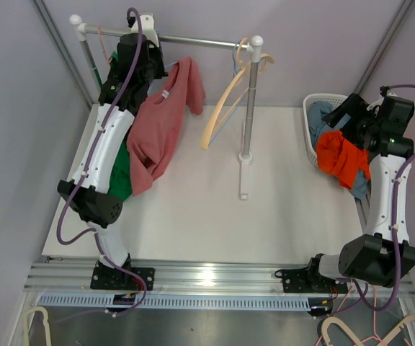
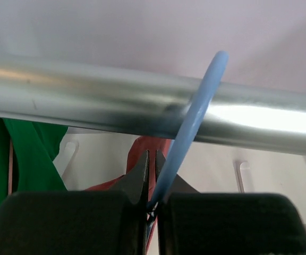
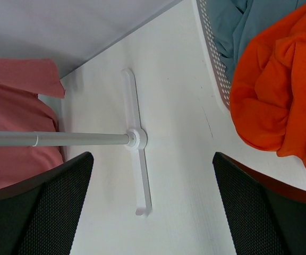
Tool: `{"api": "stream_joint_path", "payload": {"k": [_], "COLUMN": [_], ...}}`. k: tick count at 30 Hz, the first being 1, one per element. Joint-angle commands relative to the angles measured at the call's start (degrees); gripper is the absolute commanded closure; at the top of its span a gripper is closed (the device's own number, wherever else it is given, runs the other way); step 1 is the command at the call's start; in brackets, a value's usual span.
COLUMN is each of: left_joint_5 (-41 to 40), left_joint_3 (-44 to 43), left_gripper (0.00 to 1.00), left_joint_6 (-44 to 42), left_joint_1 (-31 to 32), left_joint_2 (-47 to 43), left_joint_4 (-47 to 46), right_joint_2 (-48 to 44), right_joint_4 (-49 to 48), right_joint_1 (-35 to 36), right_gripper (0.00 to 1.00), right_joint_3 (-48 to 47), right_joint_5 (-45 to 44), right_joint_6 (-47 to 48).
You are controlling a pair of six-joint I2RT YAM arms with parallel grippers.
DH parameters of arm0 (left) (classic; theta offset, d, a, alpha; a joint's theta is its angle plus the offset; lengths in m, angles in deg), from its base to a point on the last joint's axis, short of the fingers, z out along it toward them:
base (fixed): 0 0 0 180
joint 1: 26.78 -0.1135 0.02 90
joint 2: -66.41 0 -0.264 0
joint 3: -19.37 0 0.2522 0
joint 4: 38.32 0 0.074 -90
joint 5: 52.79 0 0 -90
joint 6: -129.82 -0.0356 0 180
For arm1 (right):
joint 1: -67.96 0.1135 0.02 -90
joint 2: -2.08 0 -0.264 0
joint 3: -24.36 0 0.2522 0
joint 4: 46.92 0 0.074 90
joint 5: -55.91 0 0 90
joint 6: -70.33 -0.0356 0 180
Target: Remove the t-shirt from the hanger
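Fingers (image 3: pixel 47 207) of the right pincer (image 3: pixel 152 156) stand wide apart, gripping nothing, over the white surface (image 1: pixel 193 216) beside a white mesh basket (image 1: pixel 308 108) holding an orange garment (image 1: pixel 341 155). Farther back, the salmon-pink cotton t-shirt (image 1: pixel 161 122) hangs below the shiny metal rail (image 2: pixel 62 90). The left pincer (image 2: pixel 152 159) is clamped on the thin blue plastic hanger hook (image 2: pixel 193 122) looped over that rail. The step looks like unhooking; next the hook needs lifting up clear of the rail.

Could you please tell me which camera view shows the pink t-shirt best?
The top external view: the pink t-shirt hangs nearly whole. The left wrist view shows only a sliver below the rail; the right wrist view catches part at its left edge.
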Motion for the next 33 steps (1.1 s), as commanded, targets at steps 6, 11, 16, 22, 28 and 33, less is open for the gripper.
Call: {"api": "stream_joint_path", "payload": {"k": [6, 11, 16, 22, 28, 33], "left_joint_5": [0.10, -3.50, -2.80, -8.59, -15.71, -22.22], "left_joint_3": [-10.98, -10.63, -5.19, 7.47, 16.25, 18.21], "left_gripper": [0.99, 0.99, 0.99, 0.99, 0.99, 1.00], "left_joint_6": [4.50, 9.77, 13.90, 21.55, 31.65, 38.24], "left_joint_1": [-0.37, -0.37, -0.37, -0.02, 1.73, 6.64], "left_joint_2": [-7.35, -10.87, -17.27, -26.33, -33.45, -35.14], "left_joint_4": [2.05, 5.56, 6.97, 12.15, 22.96, 29.89], "right_joint_2": [-3.59, -9.75, -14.85, -19.25, -22.75, -25.05], "right_joint_4": [-4.63, -13.42, -20.90, -25.39, -27.57, -37.07], "right_joint_1": [4.06, 5.92, 10.03, 21.38, 43.76, 75.44], "right_gripper": [0.01, 0.00, 0.00, 0.00, 0.01, 0.01], "right_joint_3": [1.29, 6.30, 9.65, 12.54, 17.37, 26.34], "right_joint_5": [1.26, 6.96, 14.96, 19.88, 15.96, -0.17], "right_joint_6": [1.89, 1.46, 1.44, 3.48, 5.05, 6.71]}}
